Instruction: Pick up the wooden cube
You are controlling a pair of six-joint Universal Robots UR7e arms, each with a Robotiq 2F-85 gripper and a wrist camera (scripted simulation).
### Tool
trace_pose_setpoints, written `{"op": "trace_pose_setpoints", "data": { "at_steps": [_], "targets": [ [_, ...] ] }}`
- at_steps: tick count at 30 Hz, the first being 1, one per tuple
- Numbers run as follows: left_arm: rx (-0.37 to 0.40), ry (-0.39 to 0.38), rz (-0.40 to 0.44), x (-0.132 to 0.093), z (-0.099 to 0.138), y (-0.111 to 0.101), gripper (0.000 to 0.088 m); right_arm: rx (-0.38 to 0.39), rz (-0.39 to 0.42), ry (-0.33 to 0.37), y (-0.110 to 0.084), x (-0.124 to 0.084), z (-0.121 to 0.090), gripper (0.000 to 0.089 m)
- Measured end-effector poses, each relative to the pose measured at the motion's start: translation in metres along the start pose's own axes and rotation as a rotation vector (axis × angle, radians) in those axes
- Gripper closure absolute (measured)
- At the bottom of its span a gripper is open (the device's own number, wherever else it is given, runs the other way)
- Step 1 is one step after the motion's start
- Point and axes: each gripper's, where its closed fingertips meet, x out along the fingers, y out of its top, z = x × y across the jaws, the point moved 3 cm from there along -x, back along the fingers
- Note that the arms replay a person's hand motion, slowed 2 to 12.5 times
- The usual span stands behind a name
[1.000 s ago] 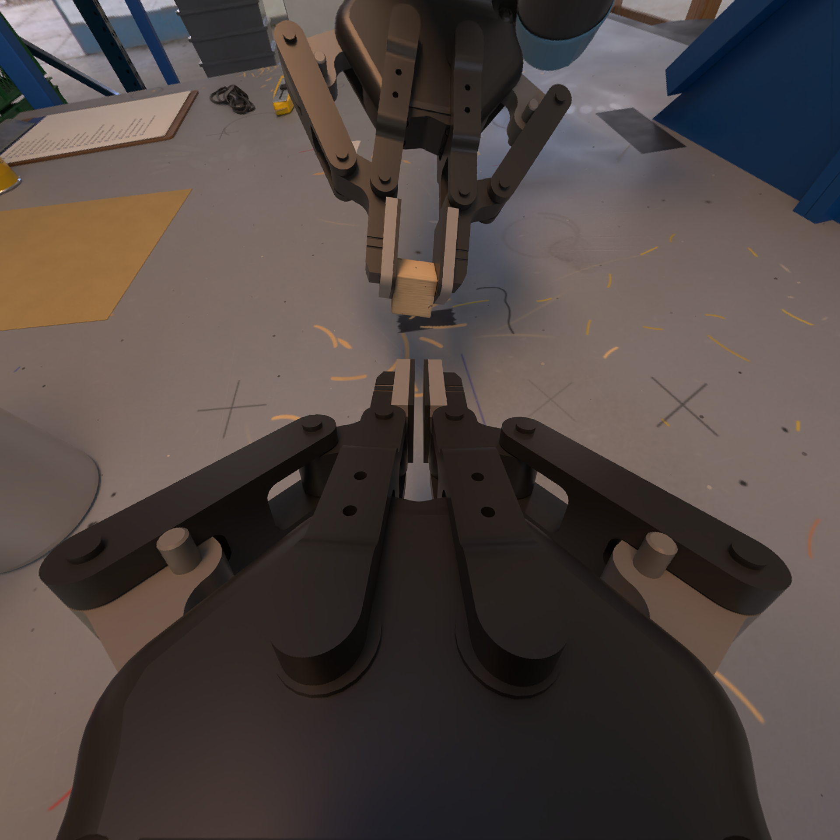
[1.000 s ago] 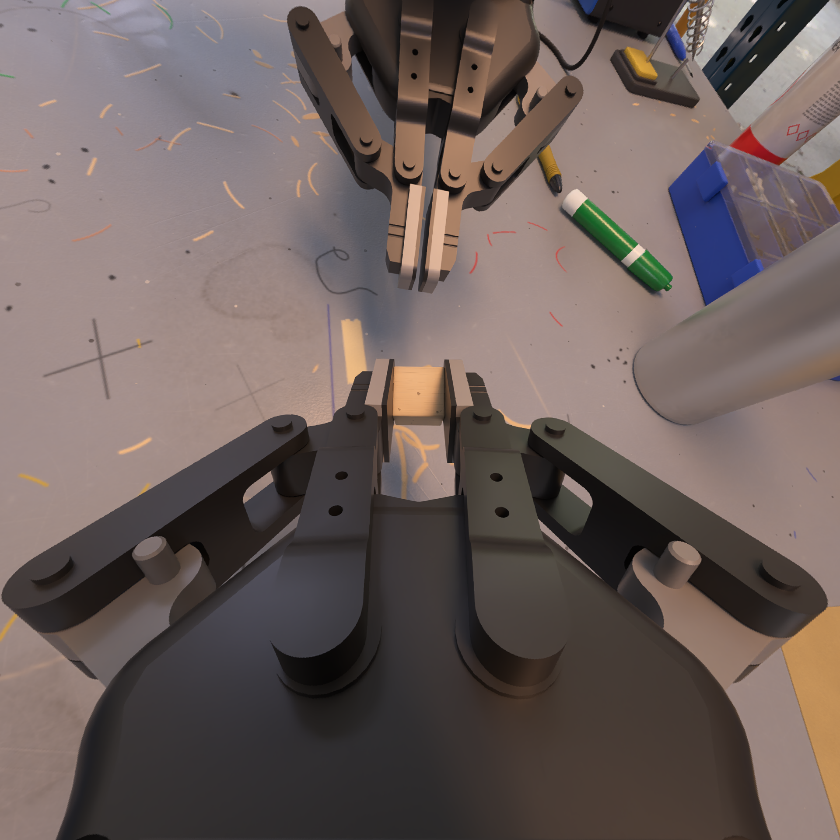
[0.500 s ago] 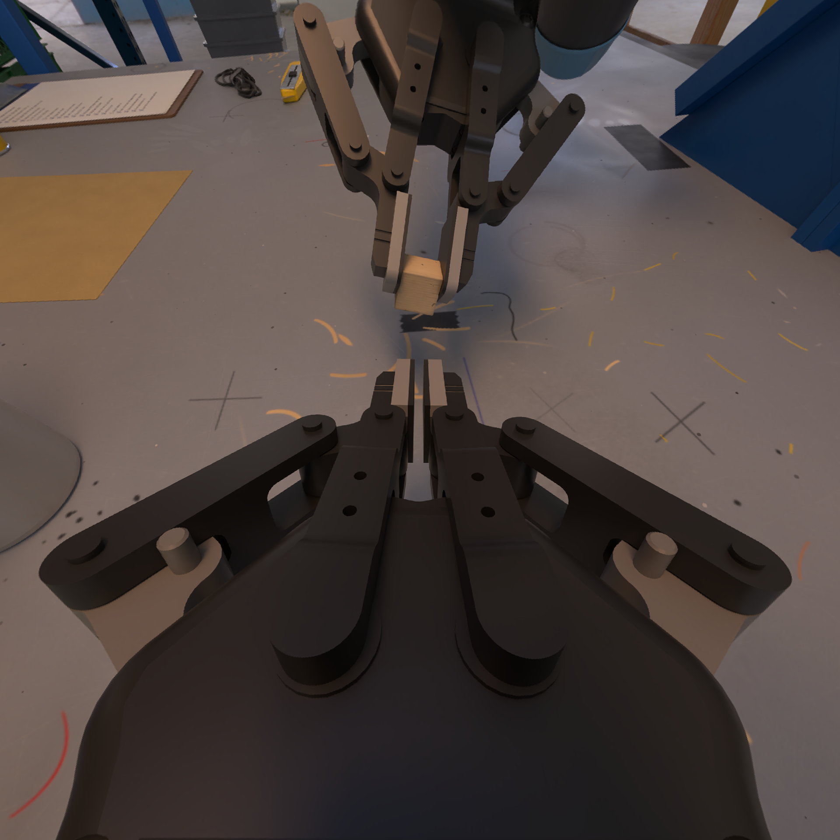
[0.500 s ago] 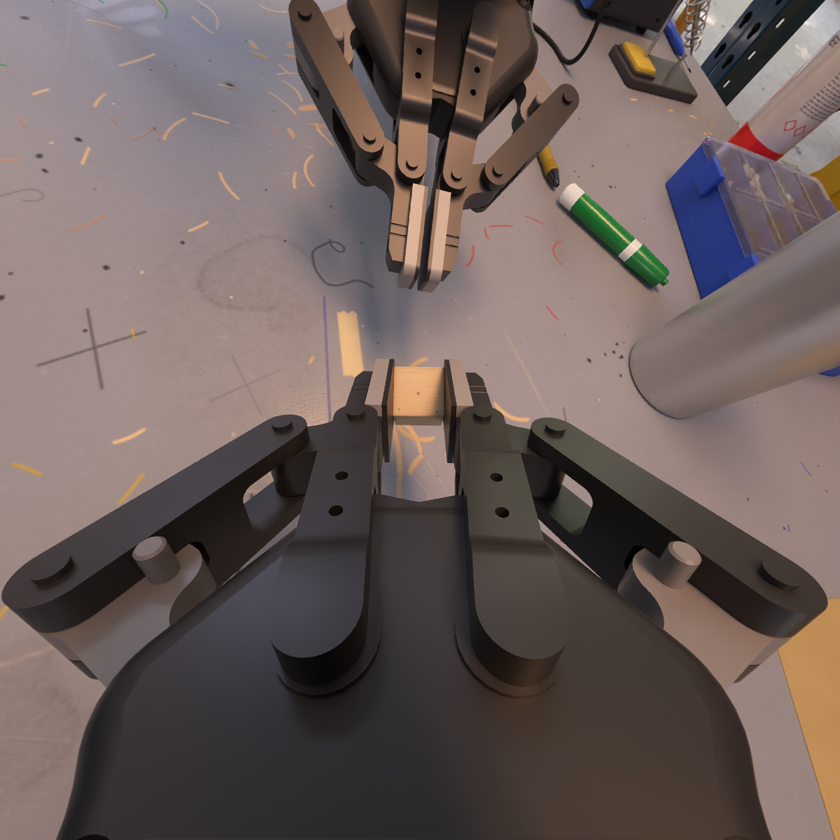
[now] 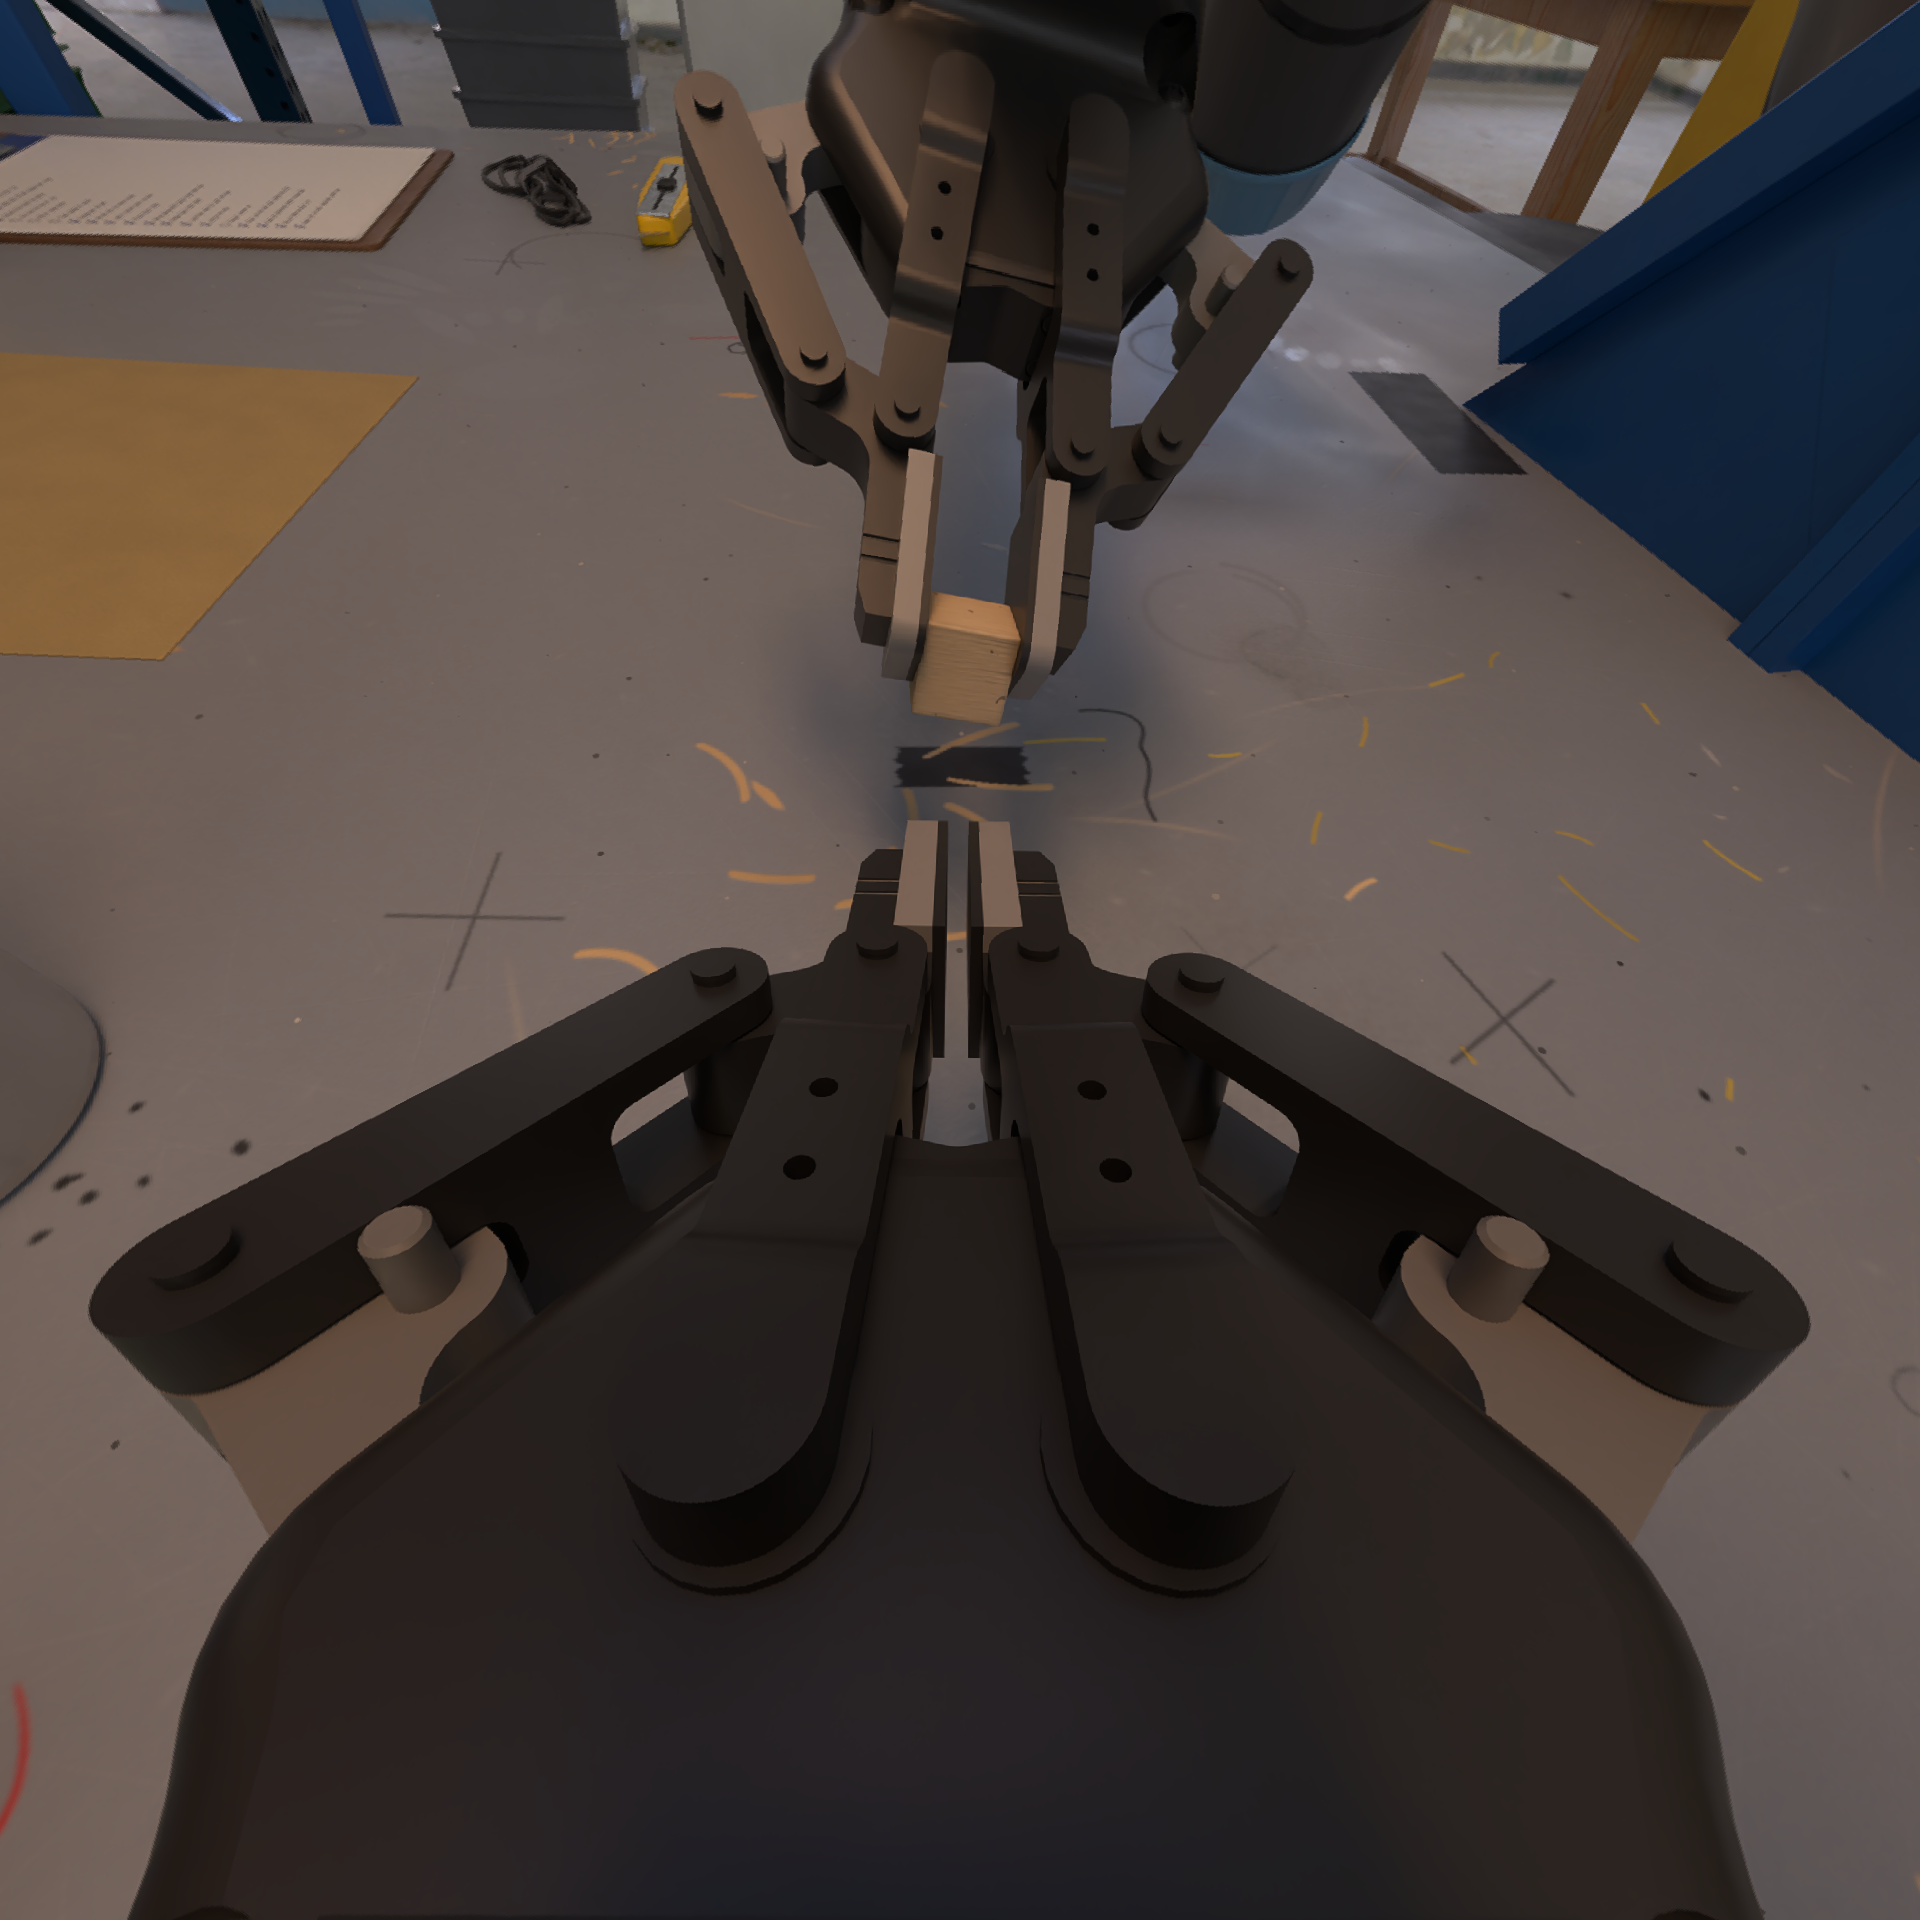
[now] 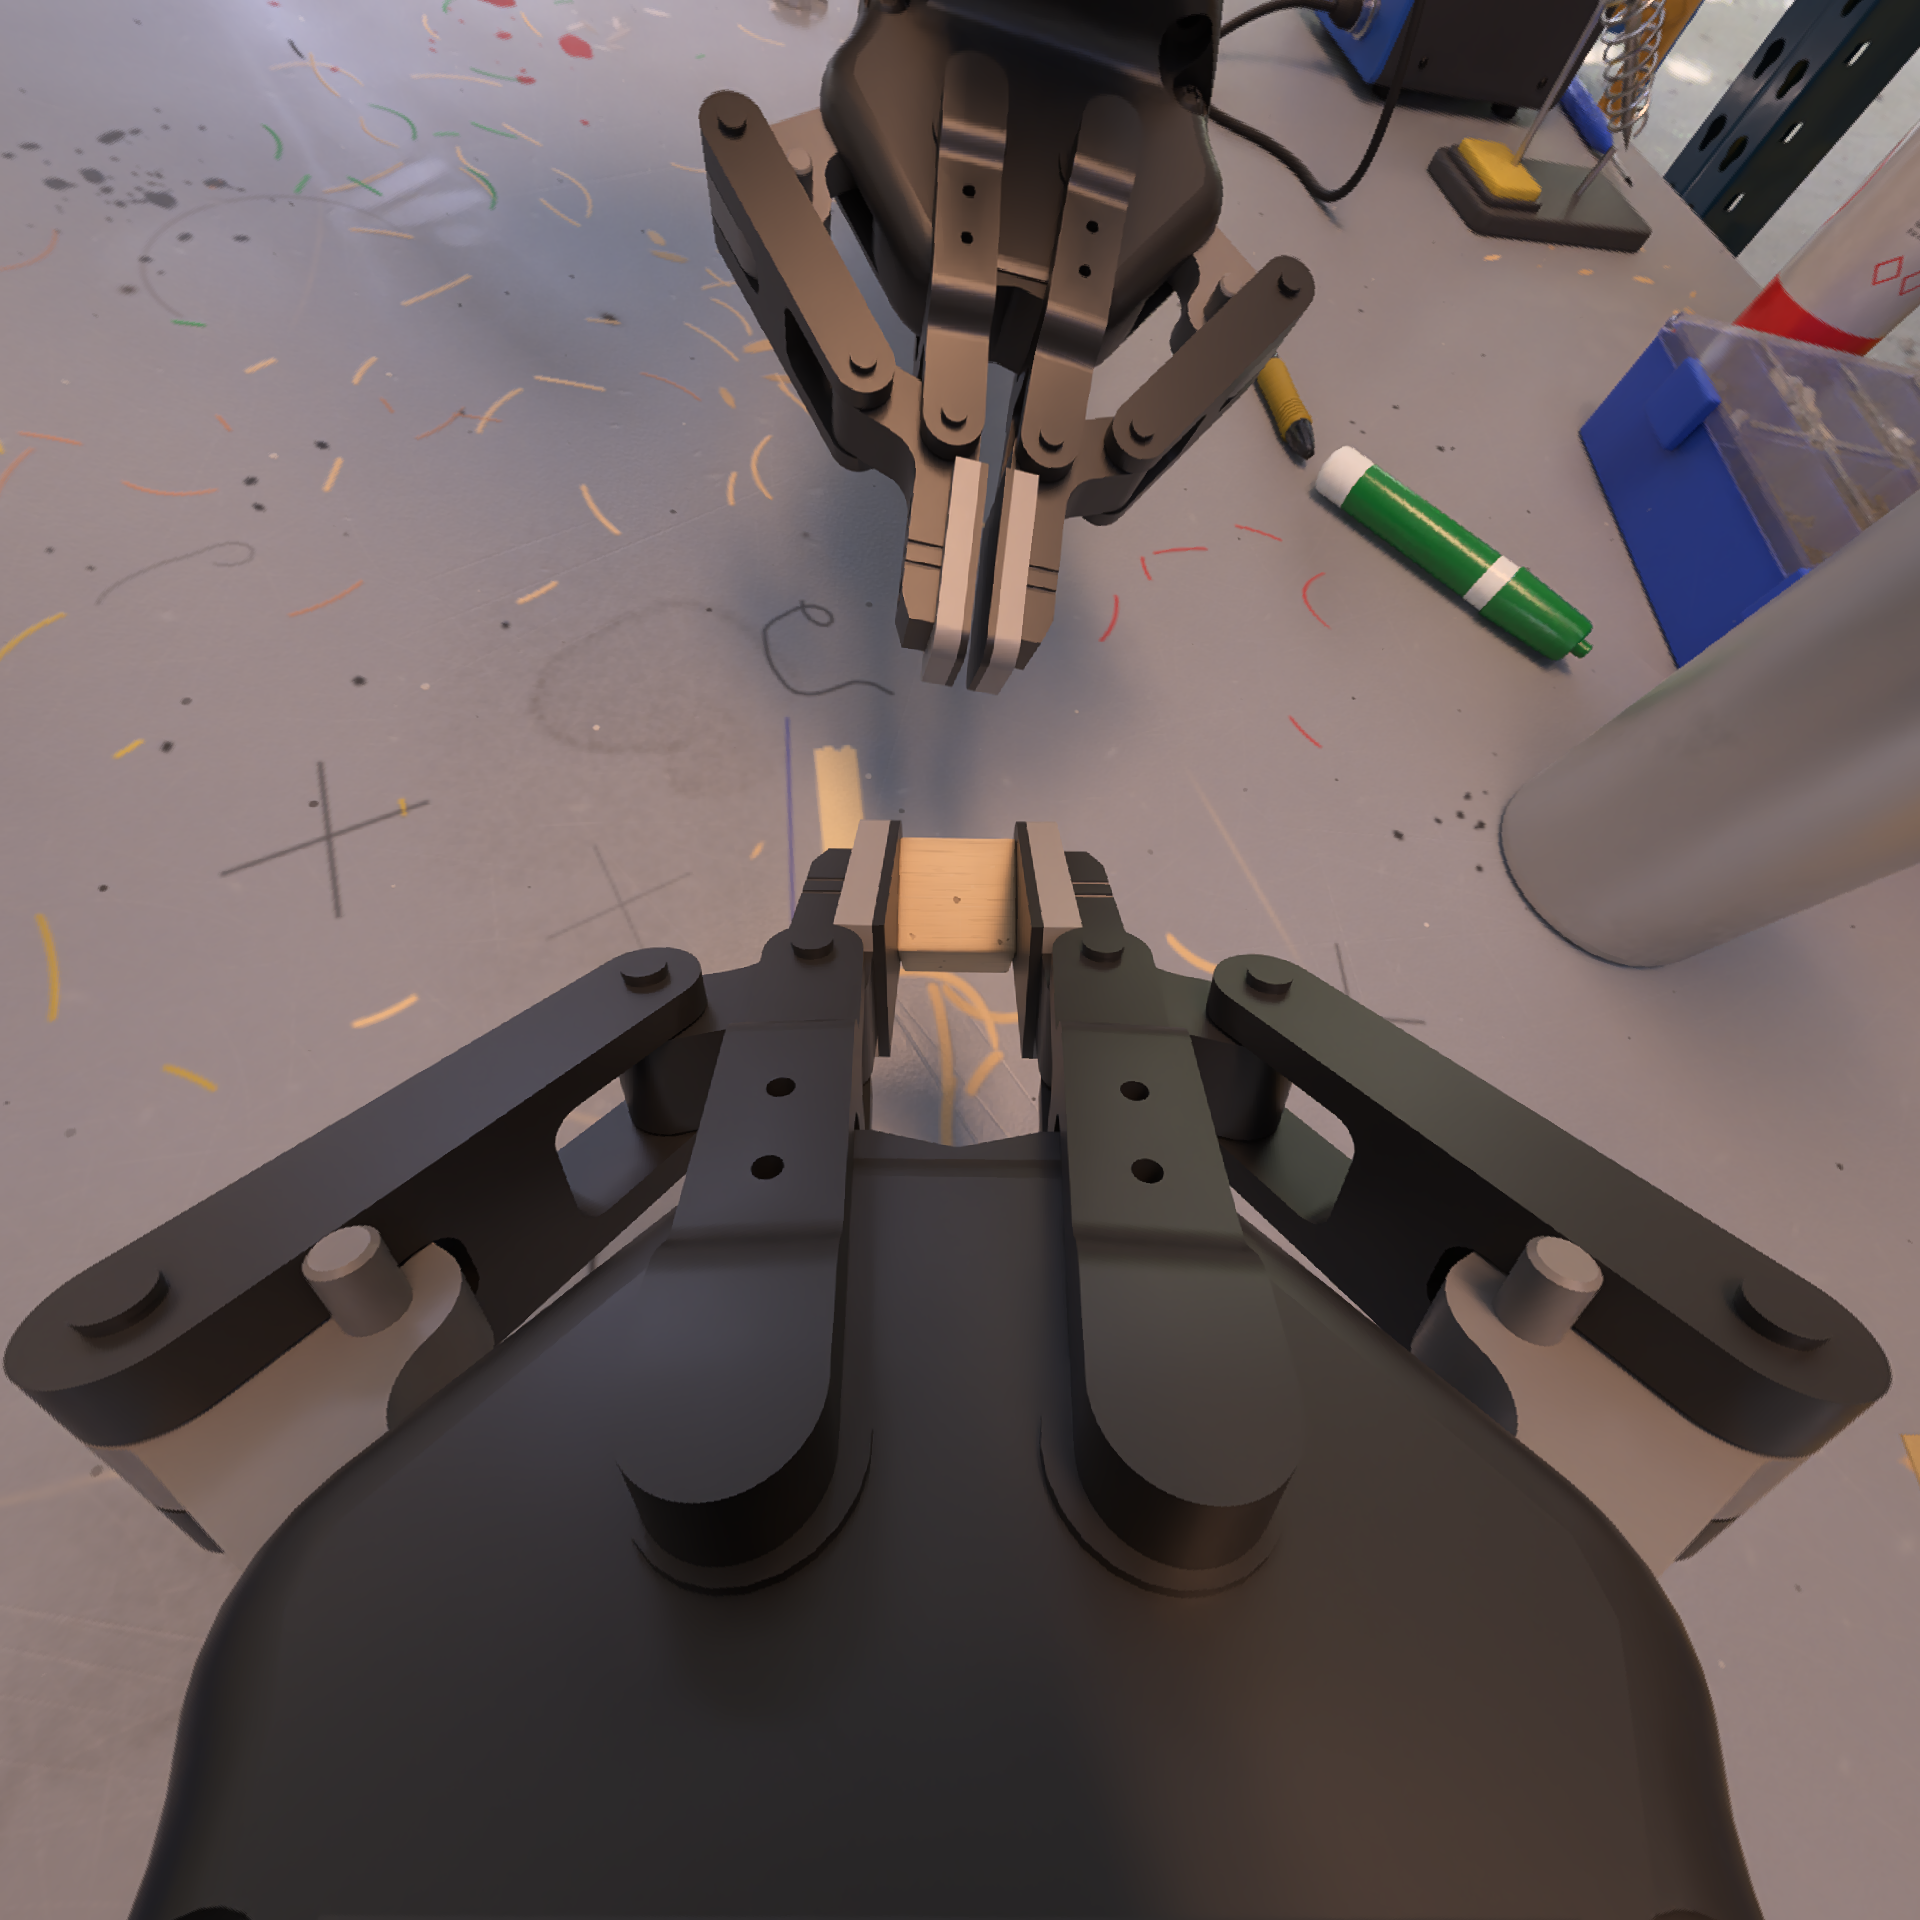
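a: since the wooden cube (image 6: 954,902) sits pinched between my right gripper (image 6: 954,883) pads, i'd call the grasp made. in the left wrist view the same cube (image 5: 968,671) hangs clear of the table (image 5: 520,727), with its shadow over a strip of black tape (image 5: 961,769) just below it.

b: how is the hold?

a: the pads press flat on two opposite faces, near the fingertips, the jaws parted only by the cube's width. the cube pokes out a little past the tips, so the bite looks shallow to me but square.

b: and your other gripper?

a: the left gripper (image 5: 958,878) has its pads drawn nearly together, a thin slit between them, nothing in them. it hovers facing the right one, tips near but apart.

b: what's around you?

a: from the right wrist view, a green marker (image 6: 1455,551) lies at two o'clock of the cube, a grey cylinder (image 6: 1714,810) at three o'clock, a blue parts box (image 6: 1662,488) beyond the marker. from the left wrist view, a clipboard (image 5: 208,192) at eleven o'clock and a tan sheet (image 5: 156,499) at ten.

b: what's left?

a: little, i judge: the cube is off the surface, so only holding it steady, perhaps higher.
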Motion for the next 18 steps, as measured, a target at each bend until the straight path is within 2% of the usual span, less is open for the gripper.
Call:
{"op": "trace_pose_setpoints", "data": {
  "at_steps": [12,18],
  "targets": [
    [-0.017,0.006,-0.016,0.0013,-0.0005,-0.0019,0.0849,0.043,0.001,0.015,-0.0043,0.0012,0.0034,0.0704],
    [-0.035,-0.014,-0.019,0.0009,0.0008,-0.0024,0.0849,0.074,0.026,0.048,-0.0037,0.0027,0.0012,0.0704]
  ]
}}
